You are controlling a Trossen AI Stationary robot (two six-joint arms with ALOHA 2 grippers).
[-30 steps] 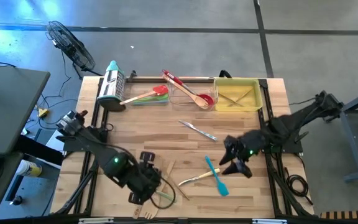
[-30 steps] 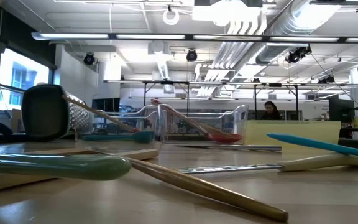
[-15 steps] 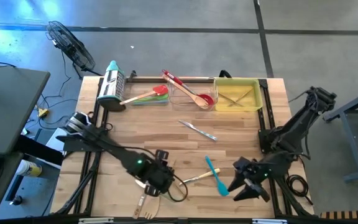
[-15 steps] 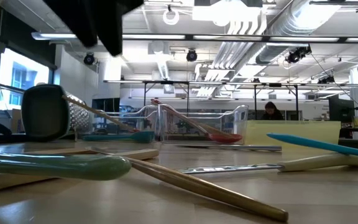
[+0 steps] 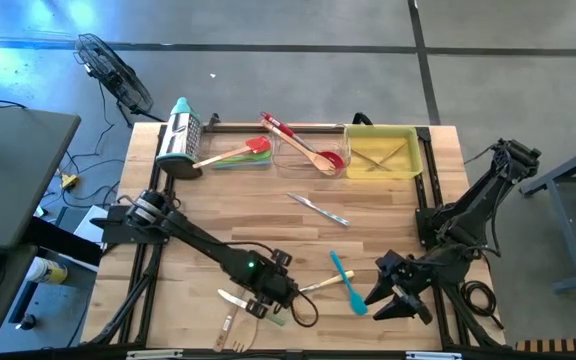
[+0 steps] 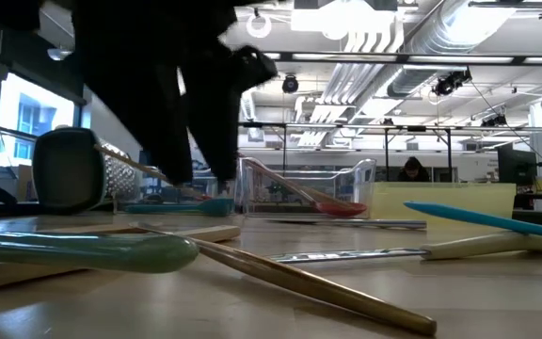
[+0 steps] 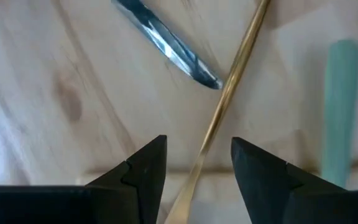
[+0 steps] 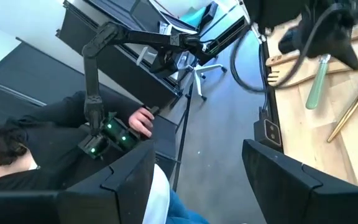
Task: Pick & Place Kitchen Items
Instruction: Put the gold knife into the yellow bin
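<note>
High view: left gripper [image 5: 268, 297] low centre over scattered utensils; right gripper [image 5: 396, 300] idle lower right, jaws apart. Left wrist view: jaws apart, straddling gold-coloured handle [image 7: 229, 93]; best centred, clear of knife blade [image 7: 166, 43], before closing.

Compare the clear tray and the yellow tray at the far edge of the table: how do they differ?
The clear tray is see-through; the yellow tray is opaque. The clear tray holds a red spoon and a wooden spoon that stick out over its rim; the yellow tray's pale wooden utensils lie wholly inside. Both are rectangular and stand side by side.
</note>
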